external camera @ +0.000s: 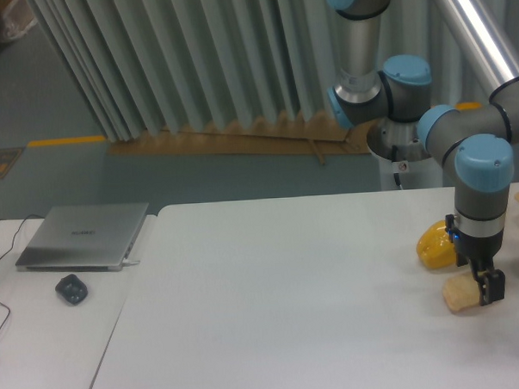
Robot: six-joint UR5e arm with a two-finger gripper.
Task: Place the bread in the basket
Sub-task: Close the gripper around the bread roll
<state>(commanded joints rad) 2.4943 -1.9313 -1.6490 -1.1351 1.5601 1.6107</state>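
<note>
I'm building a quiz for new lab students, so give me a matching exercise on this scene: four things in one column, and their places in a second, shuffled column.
Things:
1. bread
2. yellow bell pepper
3. laptop
4. computer mouse

Places:
A. closed, on the far left table
B. just in front of the laptop
C. at the gripper, near the right table edge
D. just behind the bread, left of the arm's wrist

Pairs: 1-C, 2-D, 3-A, 4-B

Rough matt bread (458,293) beside a glossy, smooth pepper (436,243).
</note>
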